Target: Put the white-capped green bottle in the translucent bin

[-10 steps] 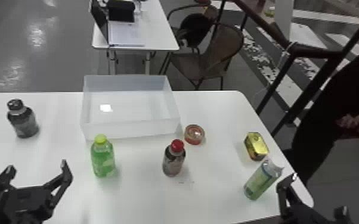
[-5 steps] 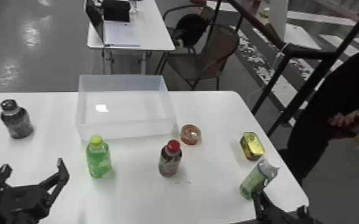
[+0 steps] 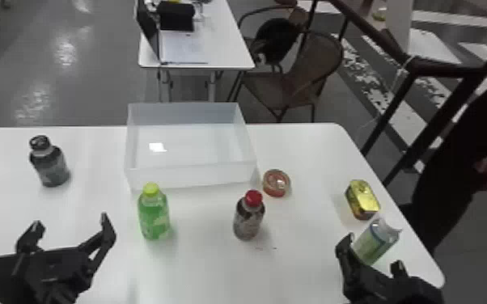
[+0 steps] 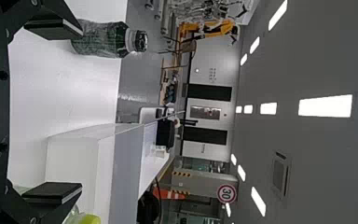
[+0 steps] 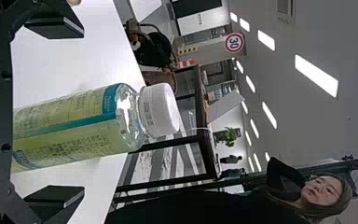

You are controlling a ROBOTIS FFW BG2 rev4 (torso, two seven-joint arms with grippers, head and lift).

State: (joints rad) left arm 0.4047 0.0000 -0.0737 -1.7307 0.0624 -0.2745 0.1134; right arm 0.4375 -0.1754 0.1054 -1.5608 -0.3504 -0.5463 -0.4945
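Note:
Near the table's right front corner stands the white-capped green bottle [image 3: 375, 242], with my right gripper [image 3: 370, 252] open close in front of it. In the right wrist view the bottle [image 5: 74, 126] lies between the spread fingers of the right gripper [image 5: 58, 114], with a gap to each. The translucent bin [image 3: 192, 176] is at the table's back edge. My left gripper [image 3: 70, 226] is parked open at the left front; in the left wrist view the left gripper [image 4: 58, 112] has nothing between its fingers.
A green bottle with a yellow-green cap [image 3: 153, 216] and a red-capped dark bottle [image 3: 248, 220] stand before the bin. A dark bottle [image 3: 50, 165] is at the left, a round container [image 3: 276, 184] beside the bin, and a yellow tin [image 3: 362, 200] behind the white-capped bottle.
My right gripper has moved left and then come down around the near side of the white-capped bottle. The head view has shifted slightly, and the left gripper stays open in place.

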